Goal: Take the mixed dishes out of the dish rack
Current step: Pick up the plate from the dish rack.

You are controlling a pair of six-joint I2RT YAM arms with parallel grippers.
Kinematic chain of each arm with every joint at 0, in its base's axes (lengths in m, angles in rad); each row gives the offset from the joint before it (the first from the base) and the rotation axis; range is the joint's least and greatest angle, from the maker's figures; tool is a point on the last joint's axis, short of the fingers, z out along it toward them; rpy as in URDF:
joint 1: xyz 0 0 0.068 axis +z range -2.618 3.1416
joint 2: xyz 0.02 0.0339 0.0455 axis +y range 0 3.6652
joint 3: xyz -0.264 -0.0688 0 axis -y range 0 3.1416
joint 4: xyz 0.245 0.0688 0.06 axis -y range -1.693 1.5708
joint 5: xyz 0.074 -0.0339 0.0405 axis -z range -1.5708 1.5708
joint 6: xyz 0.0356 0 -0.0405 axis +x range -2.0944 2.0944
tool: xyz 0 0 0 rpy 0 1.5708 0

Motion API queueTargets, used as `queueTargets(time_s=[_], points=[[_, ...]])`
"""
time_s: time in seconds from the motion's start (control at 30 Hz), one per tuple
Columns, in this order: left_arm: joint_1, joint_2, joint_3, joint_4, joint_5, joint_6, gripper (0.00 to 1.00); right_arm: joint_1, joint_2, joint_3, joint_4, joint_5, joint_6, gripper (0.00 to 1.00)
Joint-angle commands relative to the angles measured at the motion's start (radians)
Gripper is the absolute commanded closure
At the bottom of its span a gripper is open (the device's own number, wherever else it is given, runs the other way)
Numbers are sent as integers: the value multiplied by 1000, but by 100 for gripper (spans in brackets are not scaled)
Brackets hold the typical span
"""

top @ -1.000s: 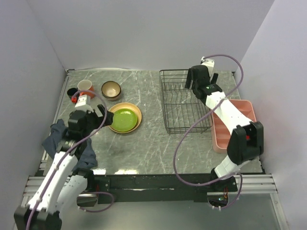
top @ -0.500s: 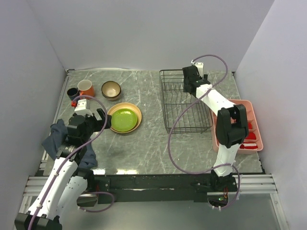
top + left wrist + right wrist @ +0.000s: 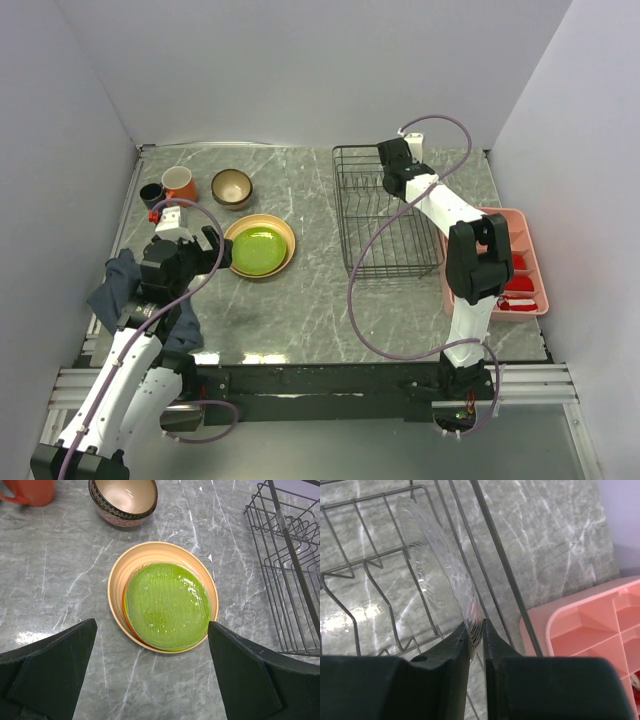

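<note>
From above: right gripper (image 3: 393, 170) is down in the far right corner of the dish rack (image 3: 380, 240), which sits right of centre on the table (image 3: 300, 300), with the pink tray (image 3: 525, 222) just beside it. Can't make out what it holds from up here. Left gripper (image 3: 212, 252) hangs near the plate stack (image 3: 260, 248). Orange mug (image 3: 180, 182), dark cup (image 3: 150, 192) and brown bowl (image 3: 231, 187) sit at the far left, all outside the rack. My read: most of the unload is done.

Left wrist: fingers (image 3: 55, 665) spread wide, holding nothing, over the green plate (image 3: 167, 605). It lies on an orange one inside a tan plate (image 3: 116, 587).

Right wrist: fingertips (image 3: 457, 647) pressed onto the near rim of a clear glass plate (image 3: 437, 565), one pad on each face. Plate stands on edge in a wire slot, tilted, close to the rack's rim wire on the tray side.

Handling guess: stiff, fragile, slick. Narrow pads on smooth glass could slip or let it pivot. The rim is the only reachable hold while it's slotted. Wants a straight lift clear of the wires, no twisting against them, or it may chip.

Looks: fully transparent, fine ribbed rings near the edge, marble showing through.
</note>
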Motion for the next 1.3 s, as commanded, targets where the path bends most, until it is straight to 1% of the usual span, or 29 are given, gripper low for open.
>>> queueTargets(time_s=[0.0, 0.17, 0.27, 0.47, 0.83, 0.97, 1.0, 1.23, 1.27], points=[[3, -7, 3, 53, 8, 21, 0, 14, -34, 35, -6, 99, 9, 84], [3, -9, 4, 54, 13, 20, 1, 38, -47, 39, -3, 168, -9, 95], [3, -9, 3, 53, 11, 20, 1, 49, -52, 52, -5, 211, -23, 99], [2, -3, 6, 50, 10, 18, 1, 75, -75, 78, -5, 264, -52, 99], [1, 8, 4, 53, 17, 15, 0, 113, -164, 89, -2, 303, -97, 99], [-5, 11, 3, 50, 17, 5, 1, 115, -251, 49, 16, 268, -100, 99], [-11, 16, 3, 50, 36, -3, 0, 116, -271, 40, 23, 254, -98, 99], [-31, 71, 30, 82, 109, -66, 0, 116, -455, -75, 40, 70, -46, 99], [-32, 80, 36, 90, 118, -77, 1, 116, -495, -88, 43, 18, -37, 98]])
